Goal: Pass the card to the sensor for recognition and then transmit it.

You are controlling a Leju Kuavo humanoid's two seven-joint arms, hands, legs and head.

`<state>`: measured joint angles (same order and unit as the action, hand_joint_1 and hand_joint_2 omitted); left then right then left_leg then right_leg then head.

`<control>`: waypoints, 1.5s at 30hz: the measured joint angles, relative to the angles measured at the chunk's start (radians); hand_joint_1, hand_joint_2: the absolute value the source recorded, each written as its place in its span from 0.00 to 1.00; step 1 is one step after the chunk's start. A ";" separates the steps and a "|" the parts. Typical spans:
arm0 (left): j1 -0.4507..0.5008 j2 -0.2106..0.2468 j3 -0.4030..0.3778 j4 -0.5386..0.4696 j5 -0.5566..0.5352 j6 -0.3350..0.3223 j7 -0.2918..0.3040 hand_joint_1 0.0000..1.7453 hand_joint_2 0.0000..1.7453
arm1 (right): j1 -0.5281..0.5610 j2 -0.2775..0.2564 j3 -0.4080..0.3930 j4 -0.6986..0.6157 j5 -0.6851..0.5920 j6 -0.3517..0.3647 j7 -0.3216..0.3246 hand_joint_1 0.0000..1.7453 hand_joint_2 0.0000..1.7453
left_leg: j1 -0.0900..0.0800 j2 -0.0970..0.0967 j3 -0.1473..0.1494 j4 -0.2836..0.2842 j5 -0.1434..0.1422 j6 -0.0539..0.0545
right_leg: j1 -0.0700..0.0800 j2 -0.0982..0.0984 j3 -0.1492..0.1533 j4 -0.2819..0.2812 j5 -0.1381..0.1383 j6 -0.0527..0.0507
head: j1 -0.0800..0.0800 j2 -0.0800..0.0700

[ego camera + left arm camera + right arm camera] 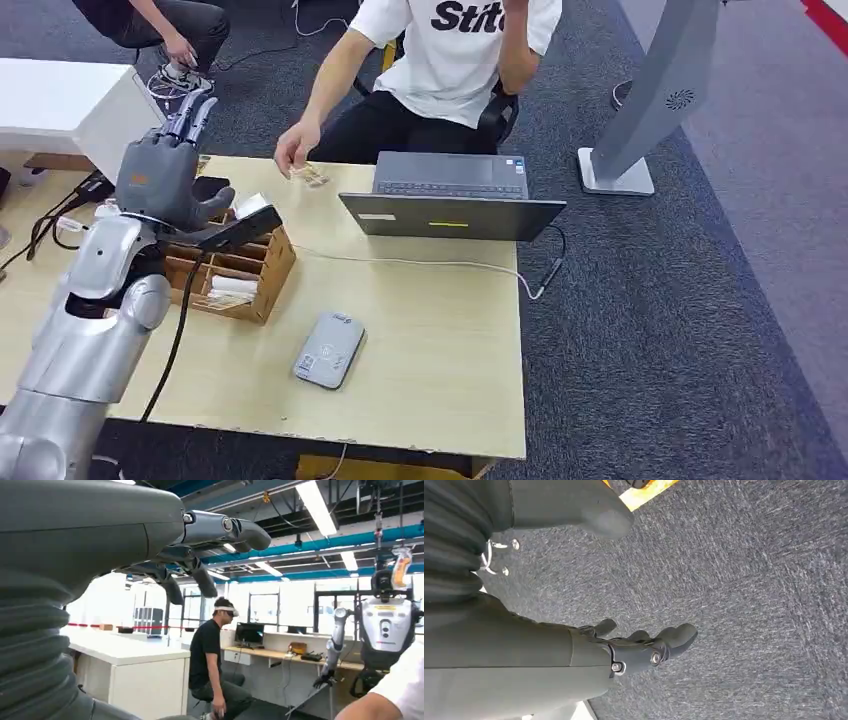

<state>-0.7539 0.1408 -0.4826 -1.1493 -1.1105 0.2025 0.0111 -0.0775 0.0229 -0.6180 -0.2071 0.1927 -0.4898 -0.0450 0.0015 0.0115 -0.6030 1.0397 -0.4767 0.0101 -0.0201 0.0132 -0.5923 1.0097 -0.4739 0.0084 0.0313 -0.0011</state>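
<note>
Left hand raised, fingers extended and empty, directly above the wooden organiser holding white cards; judged thin, stiff, light, slippery, best pinched by an exposed edge; right hand empty, hanging loosely curled over carpet

Grey sensor flat on table

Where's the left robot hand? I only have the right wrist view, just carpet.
Observer: Left robot hand is raised over the wooden card box, fingers spread, holding nothing.
Operator: Sensor?
Observer: Grey card reader lies flat on the table, apart from the box, nothing on it.
Operator: Anyone close?
Observer: A person's hand is at the table's far edge, beside the laptop.
</note>
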 joint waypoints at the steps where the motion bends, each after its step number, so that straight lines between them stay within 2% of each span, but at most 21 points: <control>1: 0.012 0.000 0.005 -0.009 -0.003 0.004 0.000 0.00 1.00 | 0.000 0.000 -0.002 0.000 0.000 0.000 0.000 0.00 1.00 | 0.000 0.000 0.000 0.000 0.000 0.000 | 0.000 0.000 0.000 0.000 0.000 0.000 | 0.000 0.000; 11: 0.101 0.019 0.037 -0.091 0.005 0.015 -0.032 0.00 1.00 | 0.004 0.003 -0.023 0.000 0.000 -0.009 0.003 0.00 1.00 | 0.000 -0.003 0.000 0.000 0.000 0.001 | 0.000 -0.003 0.001 0.000 0.000 0.000 | 0.000 0.000; 17: 0.151 0.045 0.047 -0.122 0.058 -0.010 -0.072 0.00 1.00 | 0.005 0.008 -0.036 0.000 -0.005 -0.012 0.006 0.00 1.00 | 0.000 -0.003 0.000 0.000 0.000 0.001 | 0.000 -0.003 0.001 0.000 0.000 0.000 | 0.000 0.000; 22: 0.256 0.107 0.090 -0.179 0.217 -0.087 -0.148 0.00 1.00 | 0.012 0.013 -0.051 0.000 -0.003 -0.025 0.011 0.00 1.00 | 0.000 -0.002 0.001 0.000 0.000 0.000 | 0.000 -0.002 0.001 0.000 -0.001 -0.001 | 0.000 0.000; 26: 0.332 0.159 0.135 -0.228 0.282 -0.121 -0.190 0.00 1.00 | 0.015 0.014 -0.064 0.000 0.015 -0.031 0.012 0.00 1.00 | 0.000 -0.003 0.001 -0.001 0.000 0.000 | 0.000 -0.003 0.001 0.000 -0.002 -0.002 | 0.000 0.000; 30: 0.374 0.190 0.159 -0.273 0.291 -0.129 -0.194 0.00 1.00 | 0.014 0.015 -0.065 0.000 0.026 -0.032 0.016 0.00 1.00 | 0.000 -0.003 0.001 0.000 0.000 0.000 | 0.000 -0.004 0.001 0.000 -0.002 -0.001 | 0.000 0.000; 38: 0.400 0.214 0.165 -0.313 0.288 -0.130 -0.194 0.00 1.00 | 0.014 0.018 -0.065 0.000 0.032 -0.031 0.018 0.00 1.00 | 0.000 -0.005 0.002 0.000 0.000 0.000 | 0.000 -0.005 0.003 0.000 -0.001 -0.001 | 0.000 0.000; 45: 0.457 0.277 0.187 -0.360 0.317 -0.191 -0.190 0.00 1.00 | 0.014 0.019 -0.073 0.000 0.026 -0.031 0.016 0.00 1.00 | 0.001 -0.005 0.002 0.000 0.000 0.000 | 0.001 -0.005 0.003 0.000 -0.002 -0.001 | 0.000 0.000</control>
<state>-0.2965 0.4173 -0.2957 -1.5095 -0.7938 0.0114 -0.1793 -0.0635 0.0423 -0.6912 -0.2075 0.2190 -0.5203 -0.0290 0.0020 0.0063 -0.6013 1.0392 -0.4763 0.0105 -0.0196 0.0079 -0.5896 1.0099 -0.4758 0.0069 0.0309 -0.0011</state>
